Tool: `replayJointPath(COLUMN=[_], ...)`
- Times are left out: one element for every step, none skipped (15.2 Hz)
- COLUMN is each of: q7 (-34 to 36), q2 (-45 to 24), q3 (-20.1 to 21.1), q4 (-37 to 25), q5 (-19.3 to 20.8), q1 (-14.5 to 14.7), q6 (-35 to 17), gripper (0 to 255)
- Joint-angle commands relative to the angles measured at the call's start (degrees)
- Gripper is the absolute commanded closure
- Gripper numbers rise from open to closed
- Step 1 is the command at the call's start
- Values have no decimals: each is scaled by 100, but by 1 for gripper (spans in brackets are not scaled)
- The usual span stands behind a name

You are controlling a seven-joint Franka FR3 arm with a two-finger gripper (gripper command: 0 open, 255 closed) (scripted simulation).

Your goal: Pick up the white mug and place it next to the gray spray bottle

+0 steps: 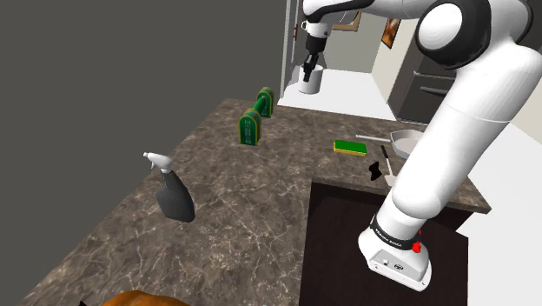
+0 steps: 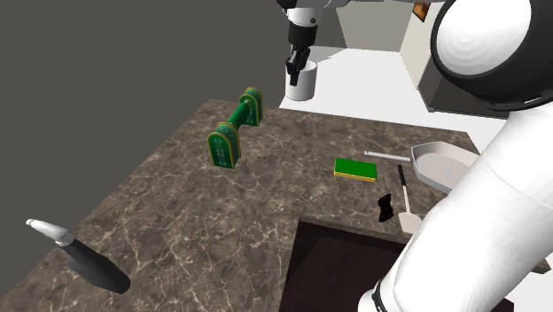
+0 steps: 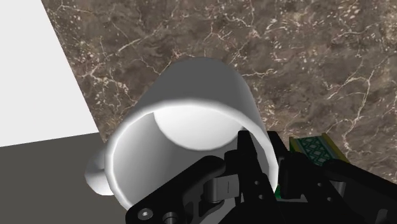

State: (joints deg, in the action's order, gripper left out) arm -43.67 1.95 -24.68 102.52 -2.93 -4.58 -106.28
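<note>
Scanning the shoulder view from its left, we met first the gray spray bottle (image 1: 174,198), dark-bodied with a white head, standing alone on the marbled brown counter (image 1: 234,235) toward its near end. Farther along the counter sat a green two-ended object (image 1: 250,129), and past that, at the far end, was the white mug (image 1: 310,83), hanging under the black gripper (image 1: 310,68). To the right of these lay a green and yellow sponge (image 1: 351,147) and a pale pan (image 1: 408,139), neither of them part of the job. In the wrist view the jaws were clamped on the mug's wall, one finger (image 3: 249,156) inside the rim and the other outside it, with the handle on the side away from them. The mug looked tipped there, with counter showing beyond it, so we judged it lifted clear of the surface. The pick therefore seemed done and the carry was the step in hand. Mug and bottle were well apart, nearly the counter's length between them. The next move called for a long sweep back toward the bottle, passing over or around the green object. After that, we judged, would come a level descent to set the mug down just beside the bottle without knocking it.
</note>
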Motion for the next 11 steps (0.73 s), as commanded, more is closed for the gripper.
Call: replayJointPath(q7=[4,7,8,10,11,11,11,11,10,9,7], q2=[-10,-16,-23,-32,-43,-55,-69,-84,-101,-120,-140], q3=[-2,-3,-4,-5,-6,-8,-10,-13,-15,-19,-22], q4=[-159,-242,-328,-415,-504,-594,-687,-781,-878,-976,-1077], q5=[-3,-4,-7,-10,-14,-18,-24,-30,-37,-44,-53], q1=[-1,-2,-2,-3,-4,-6,-7,-9,-12,-14,-17], q6=[150,228,306,385,465,544,624,705,786,868,950], gripper=[255,255,255,255,255,255,255,255,255,255,255])
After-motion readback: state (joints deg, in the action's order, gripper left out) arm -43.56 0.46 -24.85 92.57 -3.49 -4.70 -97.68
